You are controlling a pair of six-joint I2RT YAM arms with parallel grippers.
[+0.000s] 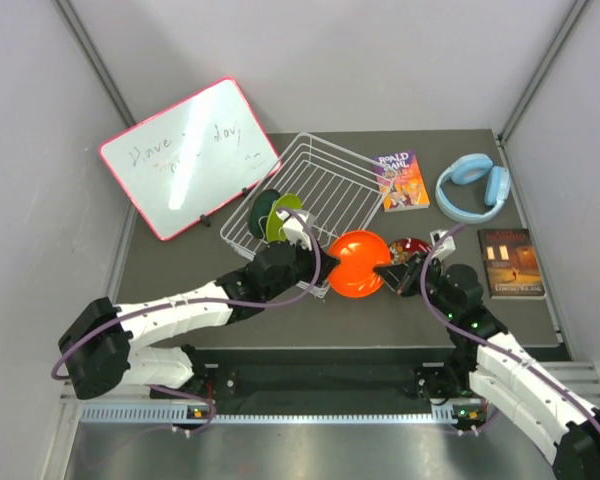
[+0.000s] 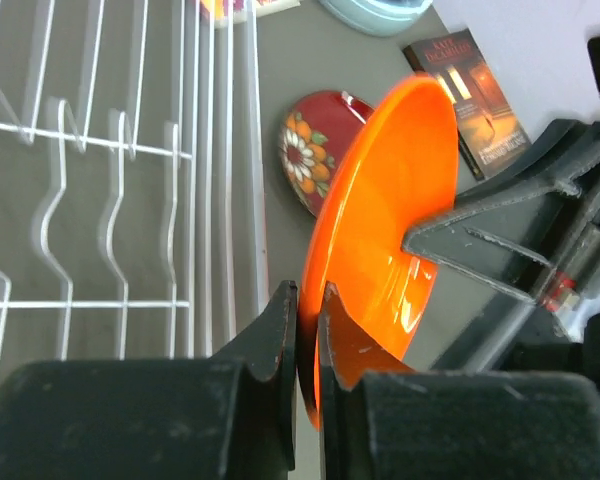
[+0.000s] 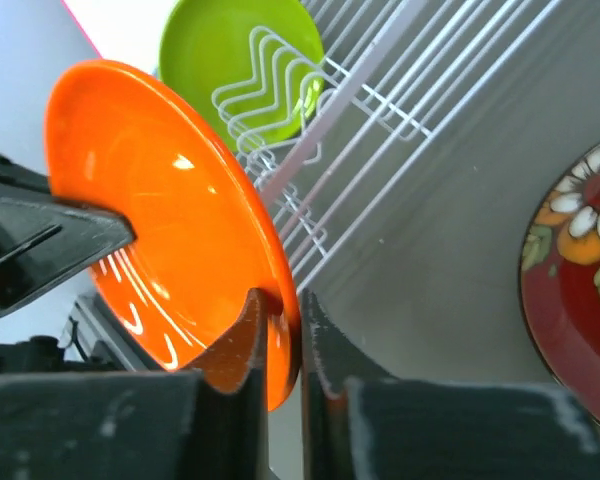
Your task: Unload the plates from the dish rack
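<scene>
1. Orange plate (image 1: 358,262), glossy and smooth with a shallow upturned rim, was held tilted between the two arms, just outside the near corner of the rack (image 1: 325,190).
2. The left gripper (image 2: 305,300) pinched one side of its rim and the right gripper (image 3: 280,300) pinched the opposite side. Both pairs of jaws were closed on the plate. The fingers were black, thin and wedge-shaped.
3. Judgement: a hand-over from left to right appeared to be the step in hand. The glaze looked slippery and each bite on the rim was shallow. The right's hold should therefore be firm before the left spreads its jaws. The left should then back off along the plate's plane without twisting it.
4. The red plate (image 1: 410,247), flower-patterned, lay flat on the matt grey table (image 1: 380,320) just beside the orange one. Any set-down should avoid knocking its rim.
5. The green plate (image 1: 280,222) and teal plate (image 1: 263,212) stood upright at the rack's left corner. The rack was white wire with wavy dividers.
</scene>
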